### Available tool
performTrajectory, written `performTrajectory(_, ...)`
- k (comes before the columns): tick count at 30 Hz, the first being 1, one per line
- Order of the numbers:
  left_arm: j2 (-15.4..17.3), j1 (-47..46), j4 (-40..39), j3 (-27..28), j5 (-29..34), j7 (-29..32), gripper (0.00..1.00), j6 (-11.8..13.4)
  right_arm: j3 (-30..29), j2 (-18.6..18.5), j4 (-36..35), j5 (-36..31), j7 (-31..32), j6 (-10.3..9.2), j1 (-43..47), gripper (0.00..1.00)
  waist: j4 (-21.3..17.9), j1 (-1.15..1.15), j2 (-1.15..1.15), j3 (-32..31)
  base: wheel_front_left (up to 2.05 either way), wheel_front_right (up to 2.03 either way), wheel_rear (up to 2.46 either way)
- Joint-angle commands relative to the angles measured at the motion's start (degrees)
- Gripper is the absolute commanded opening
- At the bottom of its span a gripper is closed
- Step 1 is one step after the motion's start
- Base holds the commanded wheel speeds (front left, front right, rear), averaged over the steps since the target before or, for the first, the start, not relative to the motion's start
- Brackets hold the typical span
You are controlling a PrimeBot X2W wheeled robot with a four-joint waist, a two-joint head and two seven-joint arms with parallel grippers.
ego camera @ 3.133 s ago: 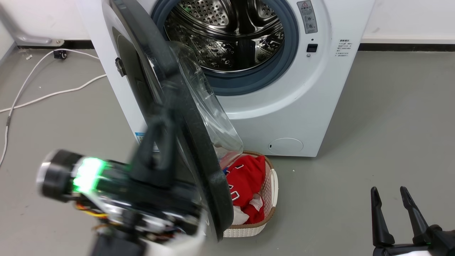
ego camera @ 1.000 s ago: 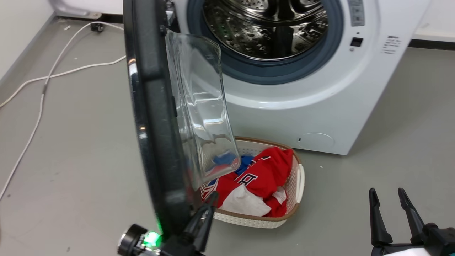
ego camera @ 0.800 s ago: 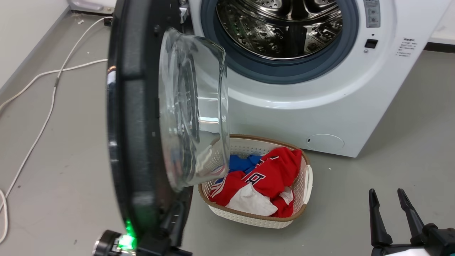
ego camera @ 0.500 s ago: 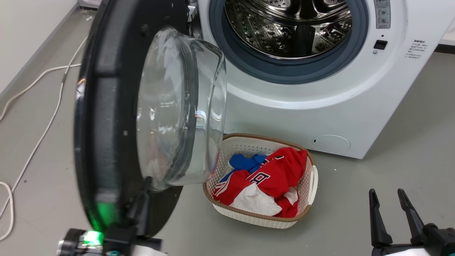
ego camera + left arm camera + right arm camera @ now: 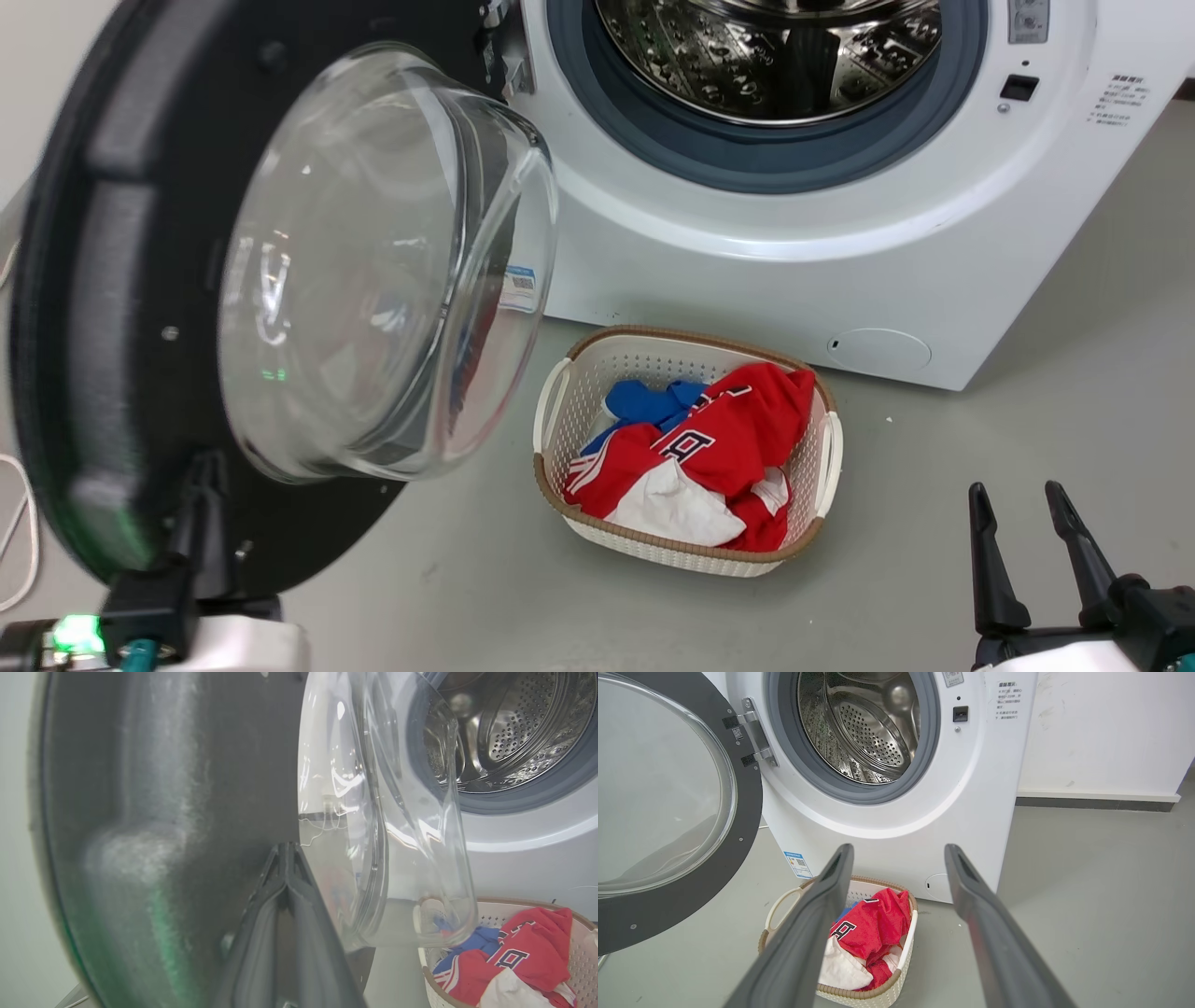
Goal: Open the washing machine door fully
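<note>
This is a laundry room. A washing machine [image 5: 747, 271] stands on a grey floor [image 5: 1027, 439] by a white wall [image 5: 1101, 732]. A laundry basket [image 5: 693, 336] of clothes [image 5: 747, 420] sits in front

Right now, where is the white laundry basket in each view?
Head view: laundry basket lower centre, on the floor.
Left wrist view: laundry basket in lower right corner, cut off.
Right wrist view: laundry basket at bottom, left of centre.
Shared landmark: steel drum, above it everywhere.

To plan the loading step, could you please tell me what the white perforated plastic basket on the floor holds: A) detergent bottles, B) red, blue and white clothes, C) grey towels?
B: the white perforated plastic basket holds a crumpled red garment, a blue one and a white cloth.
</note>
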Motion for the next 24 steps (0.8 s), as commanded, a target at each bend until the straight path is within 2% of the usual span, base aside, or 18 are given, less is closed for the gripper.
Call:
performTrajectory(1,0.9,-1.0,0.7,2.1,-0.9,-0.3,0.00,0.9,-0.1,0.1,-0.3,-0.5,-0.1,-0.01,-0.9,1.00,-0.1,-0.01,0.00,0.6,0.00,0.00,0.00)
performTrajectory(10,3.0,-4.8,5.1,8.7,-4.4,-1.0,0.00,0.4,-0.1,0.1,-0.4,-1.4,-0.1,-0.01,-2.2,1.00,-0.5,-0.01,0.00,2.8,0.00,0.00,0.00)
performTrajectory(18,3.5,-8.8,8.7,13.0,-6.6,-1.1,0.00,-0.3,-0.4,0.1,-0.8,-2.3,-0.1,-0.01,-3.1,1.00,-1.0,-0.01,0.00,4.8,0.00,0.00,0.00)
performTrajectory(24,4.3,-11.9,12.8,17.0,-7.9,-1.1,0.00,-2.1,-0.2,0.1,-1.0,-3.2,-0.1,-0.01,-4.1,1.00,-1.5,-0.01,0.00,6.6,0.00,0.00,0.00)
